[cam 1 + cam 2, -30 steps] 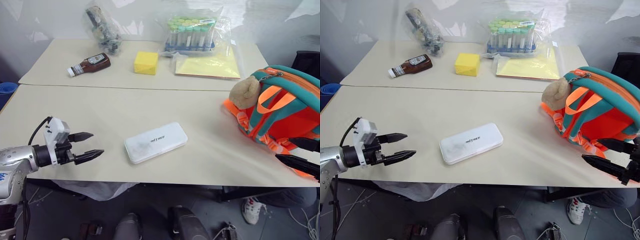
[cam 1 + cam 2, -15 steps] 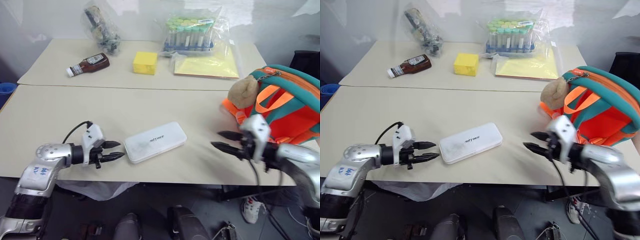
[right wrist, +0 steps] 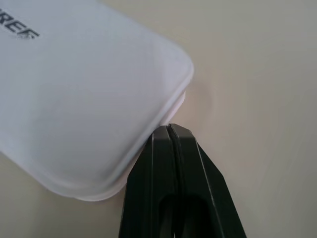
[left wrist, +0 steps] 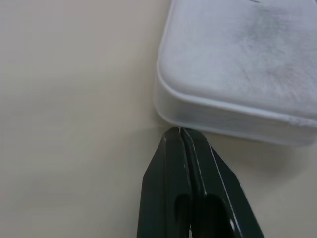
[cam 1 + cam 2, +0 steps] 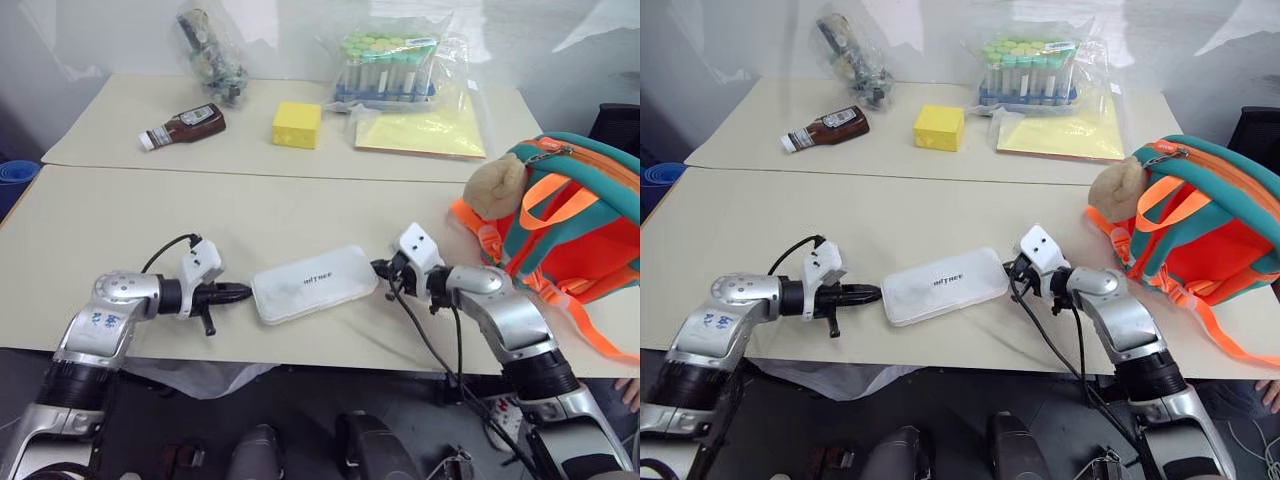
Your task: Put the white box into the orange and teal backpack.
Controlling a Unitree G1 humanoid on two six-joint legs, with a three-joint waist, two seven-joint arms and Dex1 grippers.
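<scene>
Head camera, left eye: the white box (image 5: 314, 284) lies flat on the near table (image 5: 120, 220), roughly mid-way between my two arms, with the orange and teal backpack (image 5: 570, 225) well apart on the robot's right, resting at the table edge. The left gripper (image 5: 243, 292) sits at one short end of the box, the right gripper (image 5: 381, 268) at the opposite end. Right eye: same layout; the sauce bottle (image 5: 824, 127), yellow block (image 5: 939, 126) and rack of tubes (image 5: 1028, 72) lie on the far table, out of play. Left wrist: fingers pressed together with nothing between them, tips just at the box's lower corner edge; contact I cannot confirm. Right wrist: fingers likewise closed and empty, tips against or just under the rim at the box's rounded corner. My reading: I am not yet at the pick-up step, but nudging the box's ends with two closed pincers to straighten it. Next move calls for turning the box straight on the table, then opening the grippers and closing them again to grasp it; uneven push may slide or pivot the smooth case.
</scene>
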